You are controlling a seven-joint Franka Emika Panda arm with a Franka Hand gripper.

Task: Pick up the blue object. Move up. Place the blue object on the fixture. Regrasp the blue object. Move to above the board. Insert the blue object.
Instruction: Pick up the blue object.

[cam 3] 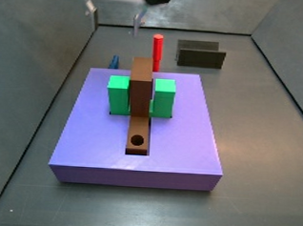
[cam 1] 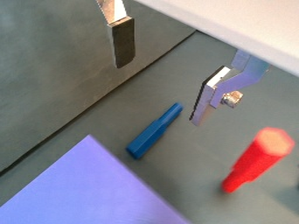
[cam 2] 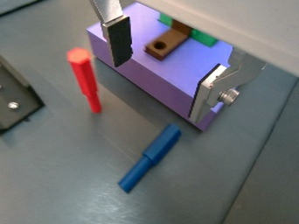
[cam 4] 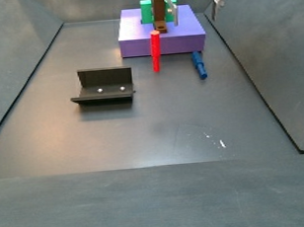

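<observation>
The blue object (cam 1: 155,131) is a slim blue peg lying flat on the grey floor beside the purple slab; it also shows in the other wrist view (cam 2: 149,157) and in both side views (cam 3: 115,61) (cam 4: 201,62). My gripper (cam 1: 163,74) (cam 2: 163,70) hangs open and empty above the peg and well clear of it. It sits high in both side views (cam 3: 138,17) (cam 4: 167,3). The fixture (cam 4: 102,87) (cam 3: 200,55) (cam 2: 14,98) stands apart on the floor. The board (cam 3: 140,105) (cam 2: 167,44) is a brown bar with a round hole, lying between two green blocks (cam 3: 118,94).
A red peg (cam 1: 257,159) (cam 2: 84,80) (cam 3: 158,46) (cam 4: 157,51) stands upright on the floor near the blue peg. The large purple slab (cam 3: 178,150) (cam 2: 146,74) (cam 1: 82,188) (cam 4: 136,45) carries the board and green blocks. Dark walls enclose the floor.
</observation>
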